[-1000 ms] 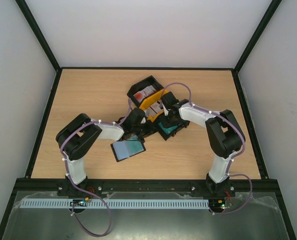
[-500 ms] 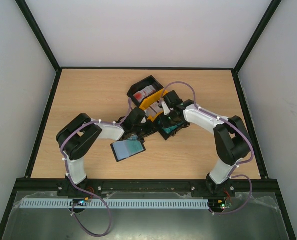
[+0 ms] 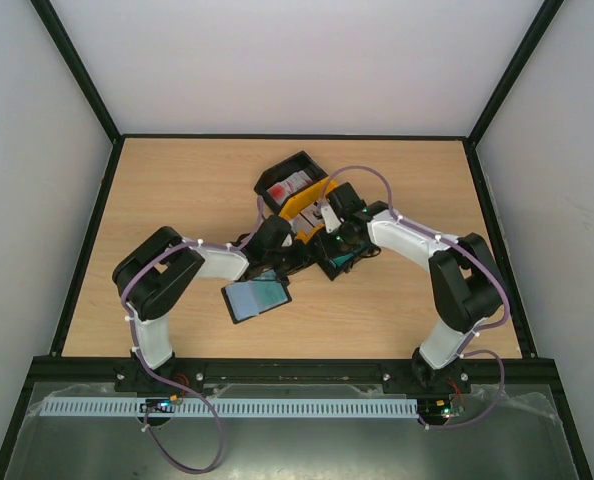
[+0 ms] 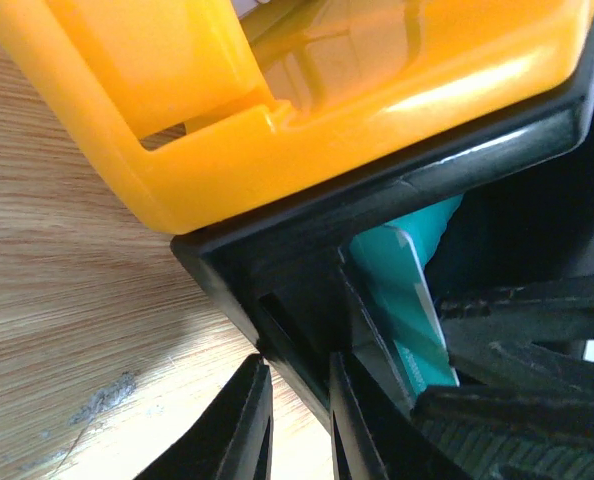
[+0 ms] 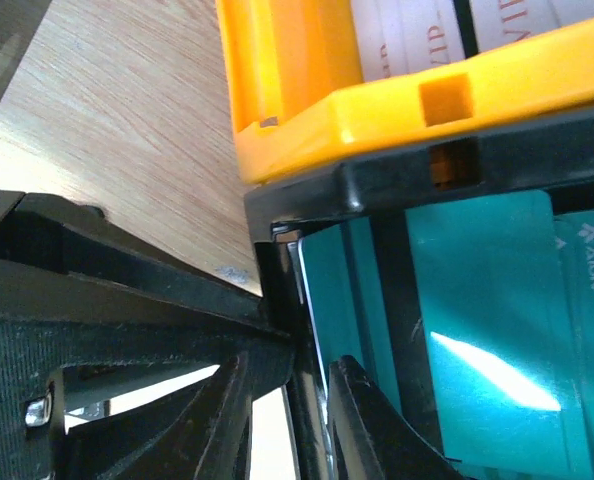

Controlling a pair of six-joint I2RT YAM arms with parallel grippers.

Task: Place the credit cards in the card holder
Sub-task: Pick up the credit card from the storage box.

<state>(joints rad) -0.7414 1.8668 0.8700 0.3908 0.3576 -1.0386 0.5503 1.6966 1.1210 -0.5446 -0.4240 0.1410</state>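
The teal credit cards (image 5: 477,330) lie in the black tray (image 5: 397,180). My right gripper (image 5: 289,415) has just risen over that tray. Its jaws are nearly closed, one finger outside the wall and one over a card, but I cannot tell if they pinch anything. My left gripper (image 4: 299,425) pinches the tray's corner wall. I think it is keeping the tray steady. The card holder (image 3: 257,298) lies open on the table (image 3: 177,190), beside the left arm. The yellow tray (image 4: 277,120) touches the black one, so room there is tight. Lifting up looks like the open way.
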